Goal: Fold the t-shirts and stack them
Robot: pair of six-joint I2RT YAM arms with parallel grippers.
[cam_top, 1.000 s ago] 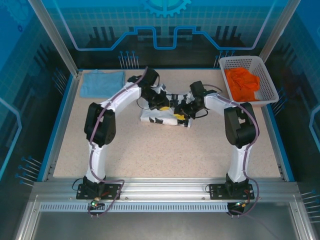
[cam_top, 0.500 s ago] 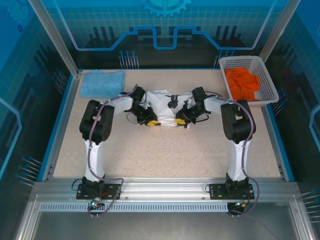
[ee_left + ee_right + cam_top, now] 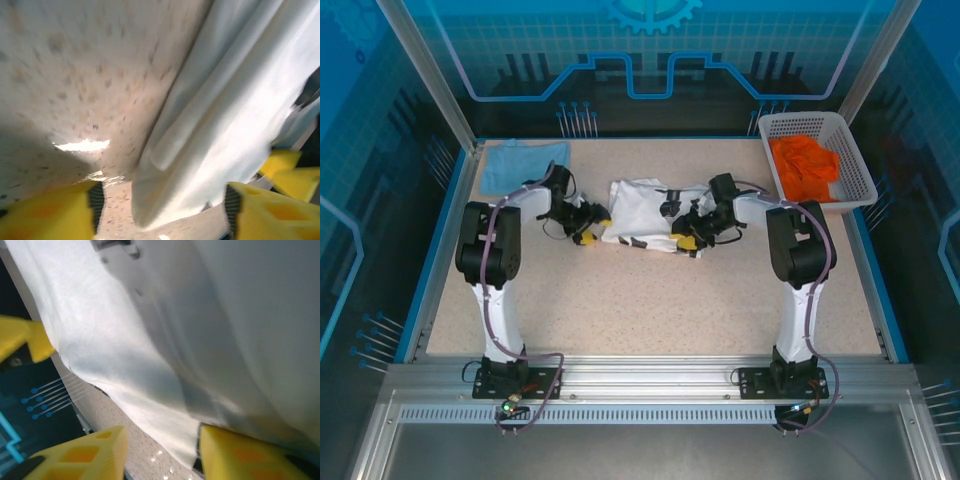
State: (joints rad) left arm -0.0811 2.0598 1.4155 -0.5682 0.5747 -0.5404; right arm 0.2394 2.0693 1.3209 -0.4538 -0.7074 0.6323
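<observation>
Overhead: blue t-shirt (image 3: 524,166) far-left. Wrists: left end effector (image 3: 162,202), right end effector (image 3: 161,440) released by white t-shirt (image 3: 225,100).

left gripper (image 3: 586,237) opened — drawn left off the white t-shirt (image 3: 640,208).

Large white cloth t-shirt (image 3: 215,115): blurred, cut off at wrist-view edges. Orange fabric (image 3: 805,165) in white lattice basket (image 3: 802,119): garment type indiscernible.
</observation>
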